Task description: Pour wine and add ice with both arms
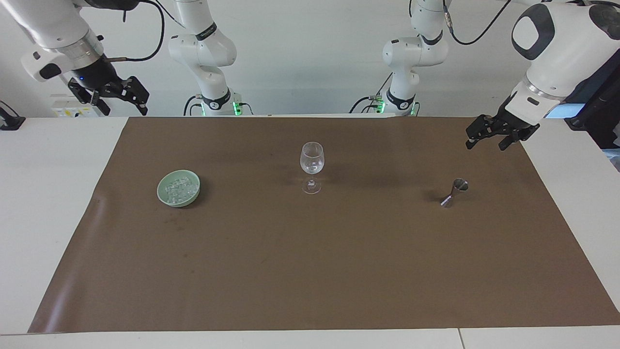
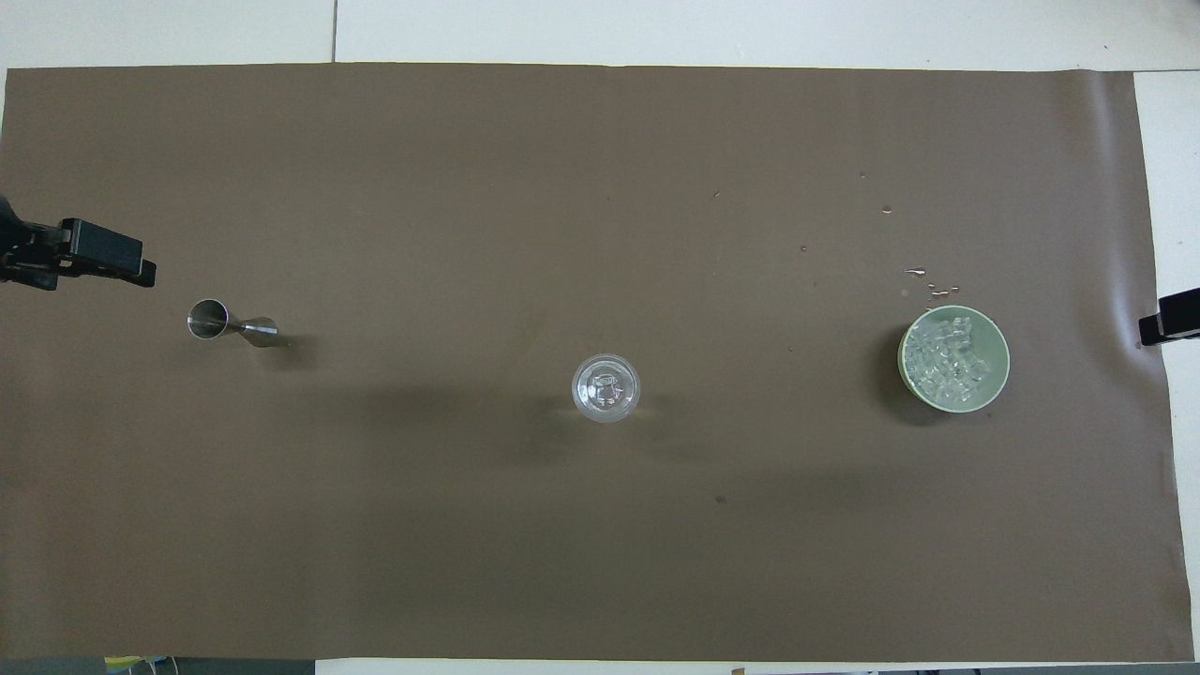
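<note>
Left gripper raised in the air over the brown mat at the left arm's end of the counter, fingers spread apart and holding nothing; in the overhead view it shows at the picture's edge, clear of the jigger. Steel jigger stands upright on the mat near that gripper, not touched by it, its open cup facing up. Wine glass stands upright at the mat's middle, well apart from both grippers, with something clear showing in its bowl. Pale green bowl sits on the mat toward the right arm's end, filled with the ice, small clear cubes heaped inside. A few droplets lie on the mat just beside the bowl, farther from the robots. Right gripper hangs high over the counter's edge at the right arm's end, fingers apart, empty; only a tip of it shows in the overhead view.
</note>
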`<state>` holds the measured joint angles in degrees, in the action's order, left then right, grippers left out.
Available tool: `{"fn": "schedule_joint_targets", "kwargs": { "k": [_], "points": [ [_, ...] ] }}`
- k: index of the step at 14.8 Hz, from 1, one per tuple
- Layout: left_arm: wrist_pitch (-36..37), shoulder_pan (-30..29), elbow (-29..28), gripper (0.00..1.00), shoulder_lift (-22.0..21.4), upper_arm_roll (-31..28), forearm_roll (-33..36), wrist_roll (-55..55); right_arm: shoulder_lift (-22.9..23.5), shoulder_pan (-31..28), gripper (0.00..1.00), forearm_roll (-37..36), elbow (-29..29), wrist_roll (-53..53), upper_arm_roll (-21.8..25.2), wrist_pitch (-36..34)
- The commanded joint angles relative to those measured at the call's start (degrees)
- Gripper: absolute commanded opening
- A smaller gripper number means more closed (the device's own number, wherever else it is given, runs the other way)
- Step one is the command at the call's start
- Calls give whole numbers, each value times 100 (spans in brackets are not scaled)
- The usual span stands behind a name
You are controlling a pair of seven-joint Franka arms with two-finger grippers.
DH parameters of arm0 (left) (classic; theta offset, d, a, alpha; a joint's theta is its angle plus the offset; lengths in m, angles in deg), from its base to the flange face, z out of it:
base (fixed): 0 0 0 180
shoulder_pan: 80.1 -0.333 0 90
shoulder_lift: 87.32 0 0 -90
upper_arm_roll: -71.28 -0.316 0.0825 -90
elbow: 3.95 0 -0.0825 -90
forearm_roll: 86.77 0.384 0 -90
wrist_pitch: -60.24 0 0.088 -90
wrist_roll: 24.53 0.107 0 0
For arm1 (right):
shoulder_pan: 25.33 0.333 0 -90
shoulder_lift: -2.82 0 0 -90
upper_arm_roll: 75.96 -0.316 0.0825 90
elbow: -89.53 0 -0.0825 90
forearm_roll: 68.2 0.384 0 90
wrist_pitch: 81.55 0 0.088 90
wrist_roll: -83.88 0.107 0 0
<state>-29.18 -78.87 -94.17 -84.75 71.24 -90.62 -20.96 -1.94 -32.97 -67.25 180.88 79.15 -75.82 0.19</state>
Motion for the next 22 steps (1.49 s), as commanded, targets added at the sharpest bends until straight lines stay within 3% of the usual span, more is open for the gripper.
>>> {"fn": "schedule_joint_targets", "kwargs": {
  "k": [1,12,22],
  "points": [
    [399,149,101,100,-80,-39,192,99,-25,-9,100,-121,50,34,-41,105],
    [339,158,-400,100,-388,-39,411,442,-25,-18,100,-288,50,51,-67,122],
    [-4,88,-497,100,-423,-22,376,363,-25,-18,100,-279,32,51,-76,131]
  ]
}}
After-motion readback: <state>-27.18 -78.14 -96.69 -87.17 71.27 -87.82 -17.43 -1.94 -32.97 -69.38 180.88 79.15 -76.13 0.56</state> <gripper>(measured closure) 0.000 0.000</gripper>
